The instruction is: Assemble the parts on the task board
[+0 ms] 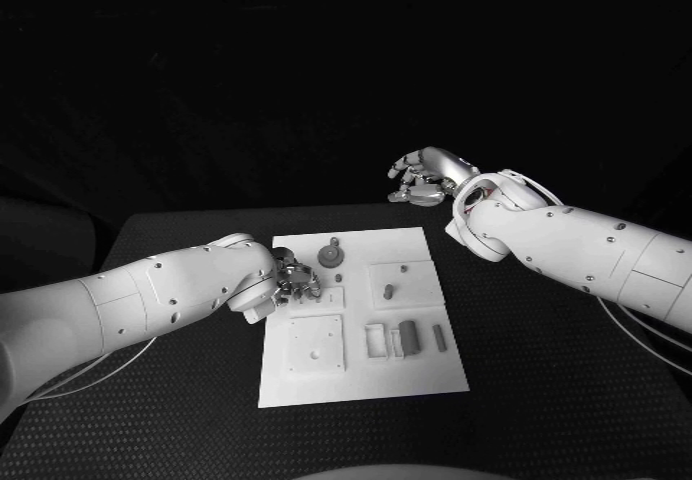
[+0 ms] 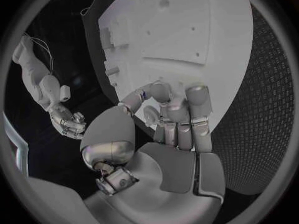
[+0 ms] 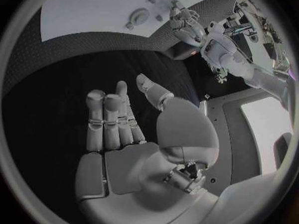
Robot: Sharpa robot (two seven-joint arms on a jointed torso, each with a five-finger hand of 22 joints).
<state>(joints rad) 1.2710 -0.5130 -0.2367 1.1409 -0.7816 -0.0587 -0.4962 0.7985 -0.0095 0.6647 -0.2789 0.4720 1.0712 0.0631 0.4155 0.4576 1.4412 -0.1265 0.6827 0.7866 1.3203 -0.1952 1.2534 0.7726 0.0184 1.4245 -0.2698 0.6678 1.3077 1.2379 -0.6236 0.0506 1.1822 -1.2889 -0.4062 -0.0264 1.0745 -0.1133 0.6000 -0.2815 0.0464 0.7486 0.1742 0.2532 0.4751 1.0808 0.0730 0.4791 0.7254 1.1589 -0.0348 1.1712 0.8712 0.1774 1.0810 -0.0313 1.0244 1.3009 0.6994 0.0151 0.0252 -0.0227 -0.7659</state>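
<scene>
Head view: the white board (image 1: 364, 350) lay in the middle of the black table (image 1: 548, 370), with square recessed plates and small grey parts on it. A round part (image 1: 332, 255) stood near its far edge, a small peg (image 1: 389, 291) sat in a square recess, and bars (image 1: 411, 336) lay toward its right side. The left hand (image 1: 296, 280) rested at the board's left edge, fingers curled in; whether it held anything could not be told. The right hand (image 1: 426, 177) hung beyond the board's far edge, off the table, fingers curled and empty.

Left wrist view: the left hand (image 2: 174, 117) had its fingers bent together over the board (image 2: 187, 30), a small round piece (image 2: 151, 115) lying on the board past thumb and fingers.

Right wrist view: the right hand (image 3: 118, 119) showed fingers half bent, side by side, touching nothing; the board (image 3: 93, 12) lay well apart.
</scene>
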